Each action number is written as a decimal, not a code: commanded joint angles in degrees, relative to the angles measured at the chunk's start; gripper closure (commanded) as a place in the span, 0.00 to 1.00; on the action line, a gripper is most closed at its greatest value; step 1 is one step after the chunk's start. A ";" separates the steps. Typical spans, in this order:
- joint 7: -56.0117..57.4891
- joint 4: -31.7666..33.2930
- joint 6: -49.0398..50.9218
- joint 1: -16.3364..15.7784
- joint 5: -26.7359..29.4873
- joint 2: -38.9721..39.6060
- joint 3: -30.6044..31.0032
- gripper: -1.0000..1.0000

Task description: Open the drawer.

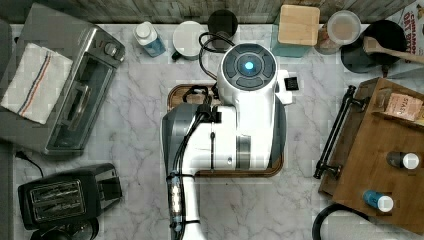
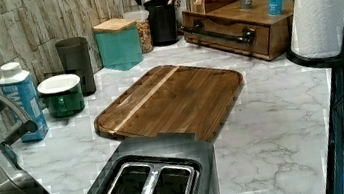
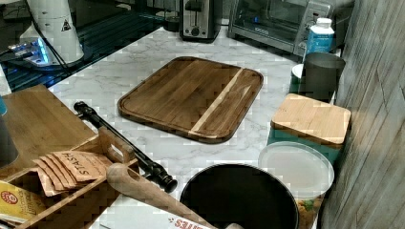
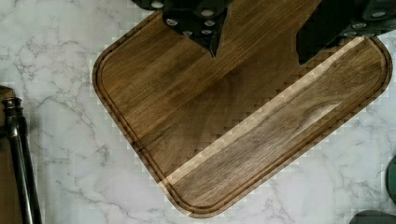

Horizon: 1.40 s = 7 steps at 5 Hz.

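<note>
Fingers [image 4: 215, 39] part open, nothing between them; the gripper [image 4: 259, 46] hangs above the cutting board [image 4: 243, 116], well clear of its surface. In the top view the arm [image 1: 235, 125] sits over the board at mid-counter.

Drawer [image 2: 232, 31]: appears fully shut, front flush with its wooden box, at the counter's far end in the left view, at the top view's right. Its black bar handle [image 1: 334, 132] runs along the front; also seen in the wrist view [image 4: 18, 158]. Tea packets [image 3: 71, 167] and small bottles [image 1: 402, 160] rest on the box top.

Step in hand, by judgement: approach not yet begun. Next move calls for travelling sideways to the handle, lining the open fingers across the bar, descending, closing, then pulling straight out from the box.
</note>
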State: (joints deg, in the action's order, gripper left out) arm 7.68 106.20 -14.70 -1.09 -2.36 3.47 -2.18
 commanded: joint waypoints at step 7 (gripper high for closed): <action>27.18 0.25 -15.78 12.16 -3.51 6.07 -8.55 0.00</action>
State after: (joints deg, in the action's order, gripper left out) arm 32.28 108.77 -27.86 7.36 -6.39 13.72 -8.00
